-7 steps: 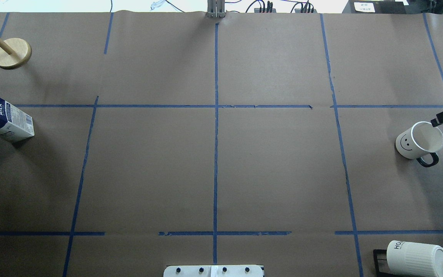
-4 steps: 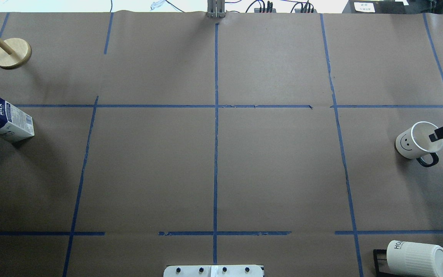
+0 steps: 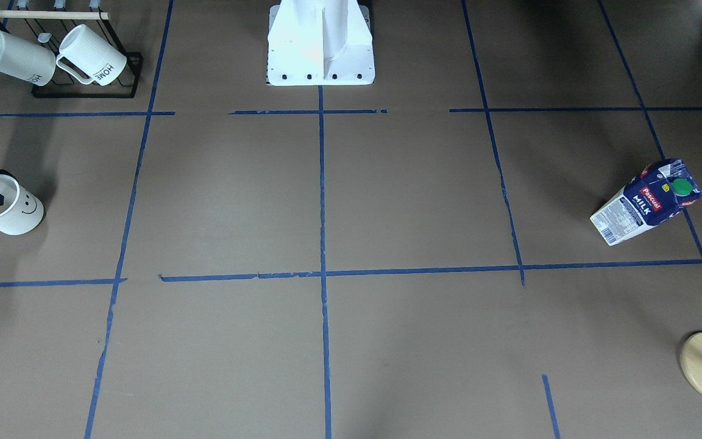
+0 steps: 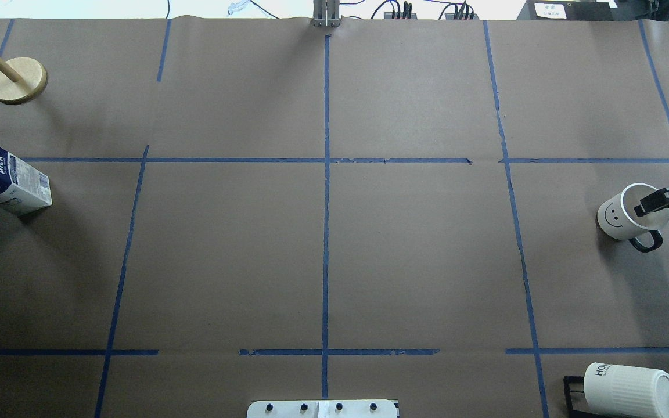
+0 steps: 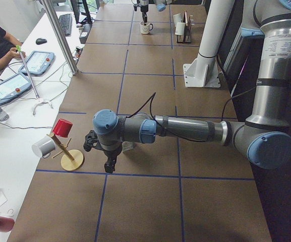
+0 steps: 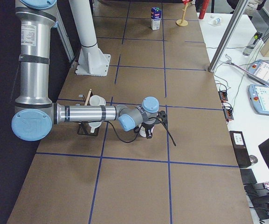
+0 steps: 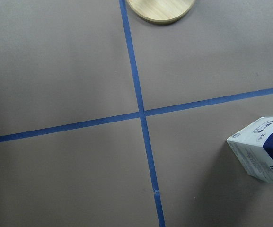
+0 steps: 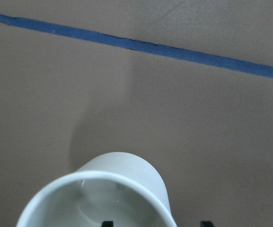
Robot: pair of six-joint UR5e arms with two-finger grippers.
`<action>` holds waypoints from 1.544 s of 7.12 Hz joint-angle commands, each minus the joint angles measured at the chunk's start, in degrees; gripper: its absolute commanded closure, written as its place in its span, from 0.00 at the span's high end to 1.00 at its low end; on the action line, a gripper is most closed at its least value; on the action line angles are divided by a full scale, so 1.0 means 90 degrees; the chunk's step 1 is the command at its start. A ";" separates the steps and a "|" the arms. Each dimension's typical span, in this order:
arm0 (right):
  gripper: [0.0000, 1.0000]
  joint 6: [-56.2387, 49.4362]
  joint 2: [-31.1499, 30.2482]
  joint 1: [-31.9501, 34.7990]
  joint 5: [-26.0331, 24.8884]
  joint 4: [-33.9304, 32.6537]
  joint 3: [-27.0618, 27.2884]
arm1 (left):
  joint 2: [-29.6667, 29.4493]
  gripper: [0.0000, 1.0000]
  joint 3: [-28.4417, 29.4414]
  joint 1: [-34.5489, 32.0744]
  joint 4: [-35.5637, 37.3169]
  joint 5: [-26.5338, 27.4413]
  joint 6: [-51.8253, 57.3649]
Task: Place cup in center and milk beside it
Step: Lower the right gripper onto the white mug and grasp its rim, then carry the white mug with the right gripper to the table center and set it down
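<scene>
The right hand (image 8: 156,222), spread apart, is straddling the cup's (image 4: 618,217) rim at the frame's right edge. The left hand's (image 5: 102,154) state: cannot tell.

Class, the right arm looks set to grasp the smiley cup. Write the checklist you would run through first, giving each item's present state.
1. Cup standing upright: ok.
2. Right pincer astride the cup's wall, as the right wrist view shows: ok.
3. Right pincer open, not yet closed on the wall: ok.
4. Center has nothing standing on it: ok.
5. Milk upright and far from the cup's route to the center: ok.
6. Left pincer open for the milk: cannot tell.
</scene>
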 commanded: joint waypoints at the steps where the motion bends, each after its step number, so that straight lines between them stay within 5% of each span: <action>1: 0.00 0.0010 0.0090 0.0010 0.0038 -0.0037 0.0121 | 0.0005 1.00 -0.0006 0.0000 -0.0001 -0.0010 0.0000; 3: 0.00 0.0524 0.0526 -0.0251 0.0193 -0.0967 0.1366 | 0.0015 1.00 -0.0025 0.0000 -0.0001 -0.0281 0.0010; 5: 0.00 0.2499 0.2345 -0.1437 0.0147 -0.2501 0.1949 | 0.0034 1.00 -0.0025 0.0000 -0.0001 -0.0322 0.0010; 7: 0.00 0.4483 0.3980 -0.2369 -0.0652 -0.2859 0.1105 | 0.0034 1.00 -0.0171 0.0000 -0.0001 -0.0313 -0.0029; 9: 0.00 0.5593 0.5338 -0.2703 -0.1140 -0.2423 -0.0708 | 0.0025 1.00 -0.0172 0.0088 -0.0021 -0.0303 0.0000; 11: 0.00 0.6218 0.5597 -0.2831 -0.1436 -0.1670 -0.1572 | 0.0034 1.00 -0.0172 0.0088 -0.0011 -0.0313 0.0000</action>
